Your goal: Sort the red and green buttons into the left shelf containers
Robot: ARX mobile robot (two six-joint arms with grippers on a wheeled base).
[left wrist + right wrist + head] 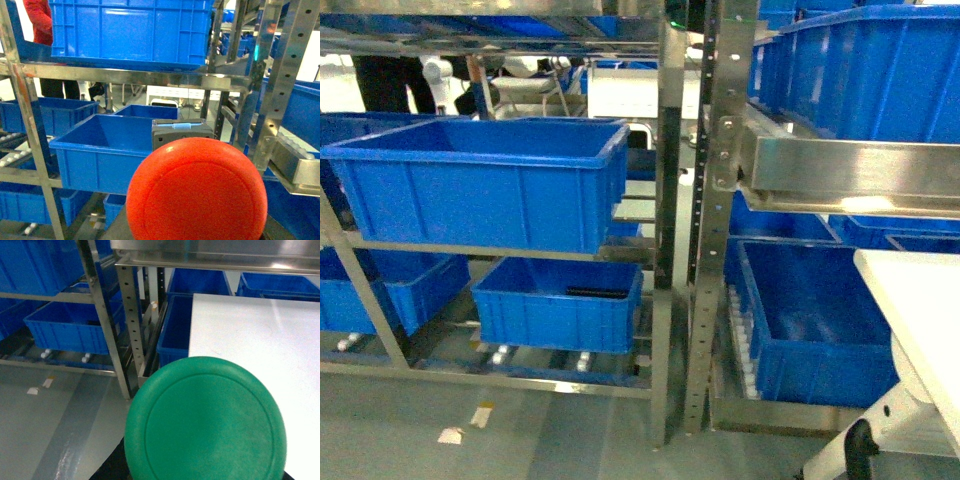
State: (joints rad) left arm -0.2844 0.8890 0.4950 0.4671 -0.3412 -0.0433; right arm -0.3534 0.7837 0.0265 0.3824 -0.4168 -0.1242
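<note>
Red button [196,191] fills the lower part of the left wrist view, its round cap facing the camera, and right behind its top edge sits a small grey box [181,133]. The left arm's fingers are closed on the button. Beyond the cap, a deep blue bin [95,150] rests on the middle level of the steel shelf [30,125], another blue bin [130,32] on the level above.

Over on the right wrist view, the green button [206,422] does the same, cap square-on to the camera, beside the edge of a white counter [255,335]. Fingers closed on the button there too.

From the head view, the left shelf shows one big blue bin [480,180] up top and a lower bin [558,303] beneath it. Neither button shows here, but part of the right arm does, at the lower right.
</note>
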